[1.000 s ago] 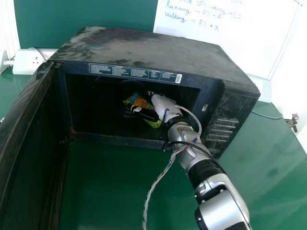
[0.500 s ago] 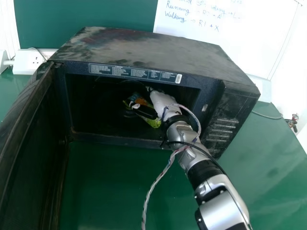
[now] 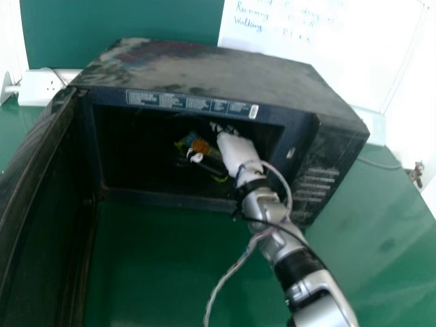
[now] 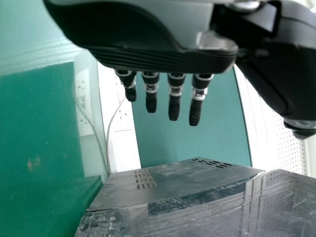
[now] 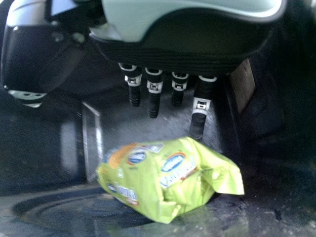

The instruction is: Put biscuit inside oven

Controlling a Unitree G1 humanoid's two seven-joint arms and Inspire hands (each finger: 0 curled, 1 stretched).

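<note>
Biscuit [image 5: 173, 173], one packet, lying inside the oven [image 3: 204, 61], placing apparently done; right hand [image 3: 236, 148], fingers straight and grasping nothing, close by it in the oven, with withdrawal left to do and perhaps the closing of the door [image 3: 41, 211], open at the oven's left. Left hand [image 4: 148, 54], released, fingers straight, outside the oven. Green table [image 3: 157, 266] beneath the oven; whiteboard [image 3: 334, 51] behind it, socket box [image 3: 46, 88] to its left rear.

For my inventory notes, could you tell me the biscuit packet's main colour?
Lime green, clearest in the right wrist view.
</note>
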